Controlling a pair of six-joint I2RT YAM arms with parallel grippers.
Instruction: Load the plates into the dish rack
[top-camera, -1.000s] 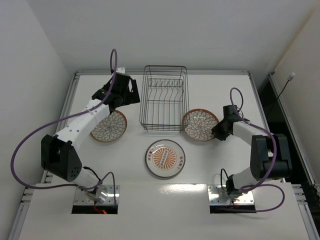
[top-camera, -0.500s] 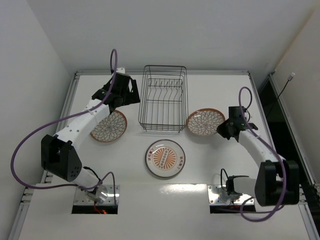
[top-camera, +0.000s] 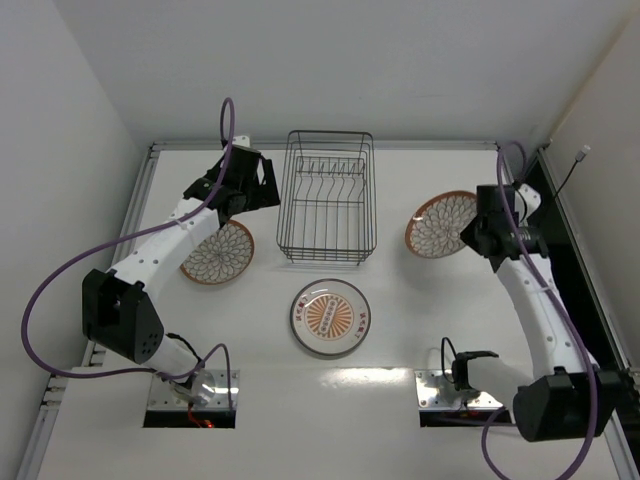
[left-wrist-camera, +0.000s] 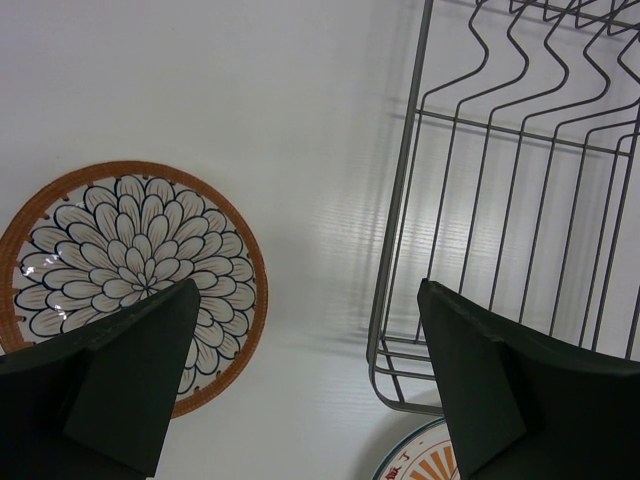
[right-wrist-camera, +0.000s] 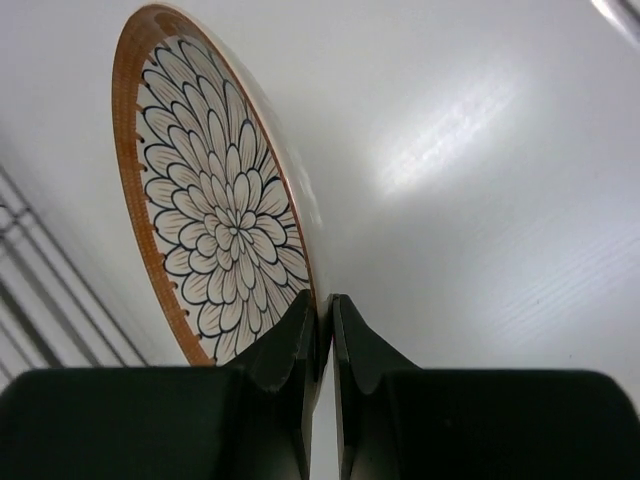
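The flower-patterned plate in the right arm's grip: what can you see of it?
The plate is round and glossy, ceramic by its look, with a brown rim and a white face covered in dark-outlined petals. It is tilted steeply, face toward the dish rack on its left, apparently off the table. Only the right gripper touches it, shut on its rim.

The right gripper has pinched the brown-rimmed floral plate and raised it tilted, toward two o'clock.
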